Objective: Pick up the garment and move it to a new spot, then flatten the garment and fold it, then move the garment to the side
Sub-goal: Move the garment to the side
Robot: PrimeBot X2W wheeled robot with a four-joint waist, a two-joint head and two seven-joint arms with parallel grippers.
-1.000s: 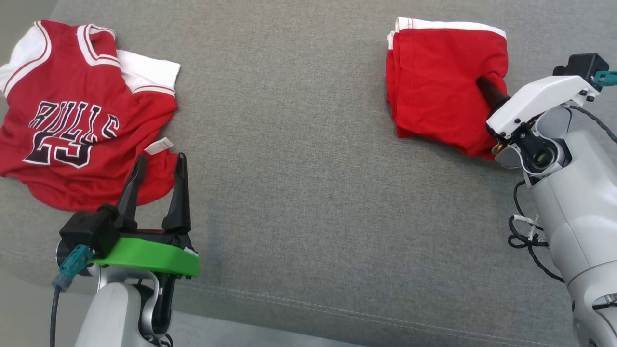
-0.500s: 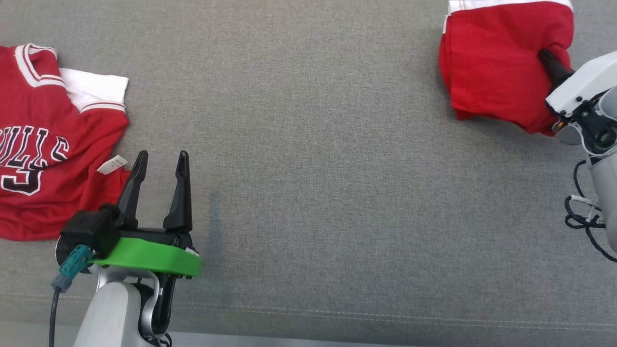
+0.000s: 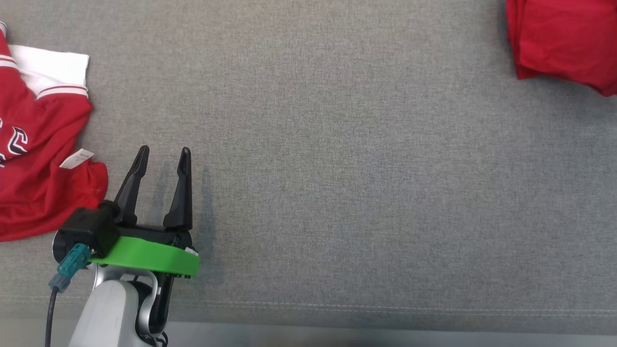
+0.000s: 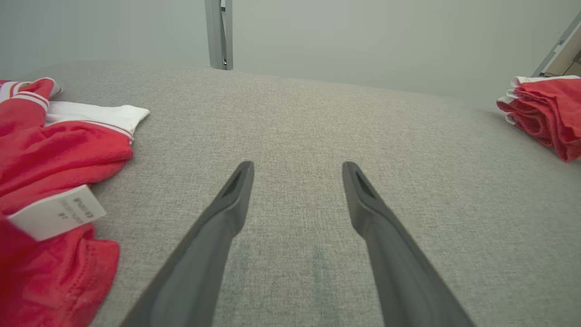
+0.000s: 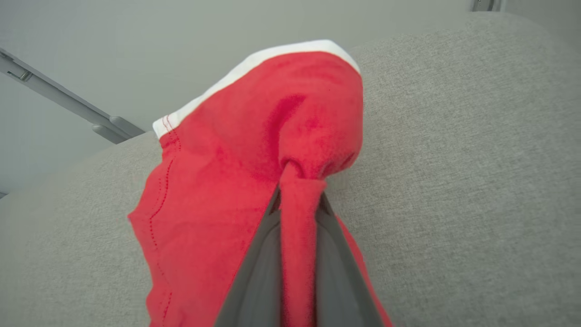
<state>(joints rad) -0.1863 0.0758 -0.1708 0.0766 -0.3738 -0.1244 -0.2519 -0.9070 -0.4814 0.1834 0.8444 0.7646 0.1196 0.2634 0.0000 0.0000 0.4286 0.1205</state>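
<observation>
The garment (image 3: 564, 38) is a folded red piece with a white band, at the top right corner of the head view on the grey fabric surface (image 3: 337, 193). In the right wrist view my right gripper (image 5: 299, 200) is shut on a pinched fold of the garment (image 5: 254, 150), which bunches up ahead of the fingertips. My left gripper (image 3: 164, 152) stands open over bare fabric at the lower left, nothing between its fingers (image 4: 227, 213). The left wrist view has the garment (image 4: 544, 109) far off to the right.
A second red jersey (image 3: 43, 144) with white sleeves and a white tag (image 3: 77, 158) lies crumpled at the left edge, just left of my left gripper; it is seen as the jersey (image 4: 54, 145) beside the left finger. A stitched seam (image 3: 337, 306) runs along the surface's near edge.
The head camera has shifted, sliding the jersey leftward in view. The right gripper has carried the folded garment to the right and farther away; the right arm has left the head view. The left gripper stayed open.
</observation>
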